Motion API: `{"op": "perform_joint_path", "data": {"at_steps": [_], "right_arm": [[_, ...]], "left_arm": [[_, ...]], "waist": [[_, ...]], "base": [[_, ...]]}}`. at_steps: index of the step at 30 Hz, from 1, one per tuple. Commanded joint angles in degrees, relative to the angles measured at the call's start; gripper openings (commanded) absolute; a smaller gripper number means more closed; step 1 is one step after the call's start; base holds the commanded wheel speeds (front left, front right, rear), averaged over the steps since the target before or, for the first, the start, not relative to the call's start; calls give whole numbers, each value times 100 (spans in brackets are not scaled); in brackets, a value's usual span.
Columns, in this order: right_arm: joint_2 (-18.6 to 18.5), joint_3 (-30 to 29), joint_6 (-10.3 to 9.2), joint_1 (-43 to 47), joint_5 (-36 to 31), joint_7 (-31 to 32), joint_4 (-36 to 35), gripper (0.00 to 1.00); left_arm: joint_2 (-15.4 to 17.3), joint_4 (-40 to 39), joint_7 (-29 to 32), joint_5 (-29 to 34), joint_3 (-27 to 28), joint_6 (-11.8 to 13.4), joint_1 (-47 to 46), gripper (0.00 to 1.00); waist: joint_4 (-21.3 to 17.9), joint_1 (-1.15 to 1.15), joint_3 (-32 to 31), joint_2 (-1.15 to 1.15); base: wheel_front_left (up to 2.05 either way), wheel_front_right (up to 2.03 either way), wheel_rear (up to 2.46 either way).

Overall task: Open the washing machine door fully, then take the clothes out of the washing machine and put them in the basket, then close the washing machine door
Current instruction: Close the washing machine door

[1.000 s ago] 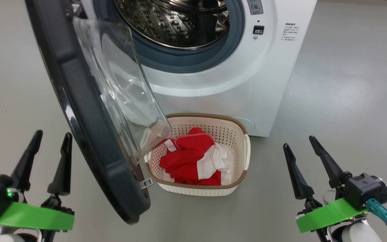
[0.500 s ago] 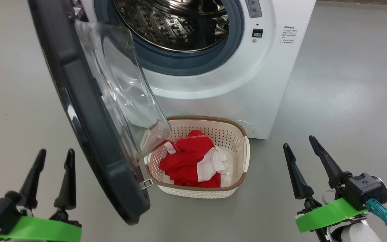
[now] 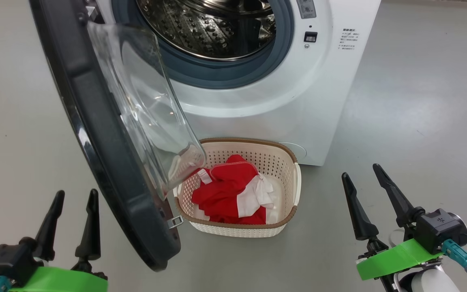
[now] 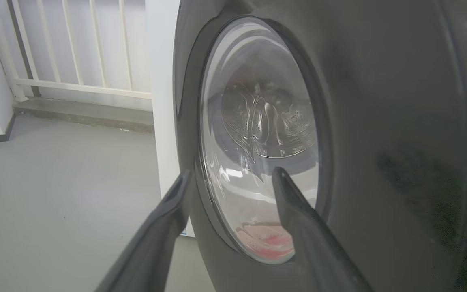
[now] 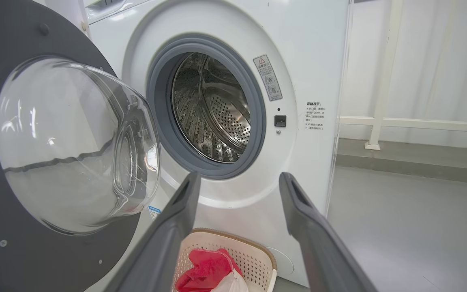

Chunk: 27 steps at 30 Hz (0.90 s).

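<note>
The big round door with the shiny black rim and clear glass bowl (image 3: pixel 108 134) stands wide open, swung out to the robot's left. The small red clothes with white patches (image 3: pixel 225 194) lie in a heap in the little cream plastic basket with holes and a brown rim (image 3: pixel 237 231). The basket sits on the floor right in front of the big white washing machine (image 3: pixel 282 109), so clothes have a short way to drop. The shiny steel drum (image 3: pixel 201 28) looks empty, so I think only shutting the door is left.

The left gripper (image 3: pixel 76 192) is low, on the outer side of the door. Its fingers point forward, spread apart, holding nothing. That looks like a good spot to push from. The right gripper (image 3: pixel 360 170) hangs to the right of the basket, well apart from it, open and empty too.
</note>
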Motion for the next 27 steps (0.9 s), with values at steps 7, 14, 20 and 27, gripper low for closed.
{"op": "perform_joint_path", "data": {"at_steps": [7, 14, 20, 27], "right_arm": [[16, 139, 20, -177, 28, -37, -93, 100], [10, 116, 20, -181, 3, -37, -99, 100], [6, 142, 20, -179, -3, -37, -86, 100], [-3, 127, 20, -209, -1, -37, -89, 100]], "left_arm": [[97, -19, -64, 75, 157, 90, -22, 100], [91, 33, -62, 71, 101, 105, -48, 100], [105, 14, -16, 37, 50, 91, -60, 100], [119, -121, 83, -276, 106, -99, -188, 42]], "waist": [[-35, 0, -46, 0], [-16, 0, -42, 0], [10, 0, -23, 0], [47, 0, 26, 0]], "base": [[0, 0, 0], [0, 0, 0], [0, 0, 0], [0, 0, 0]]}}
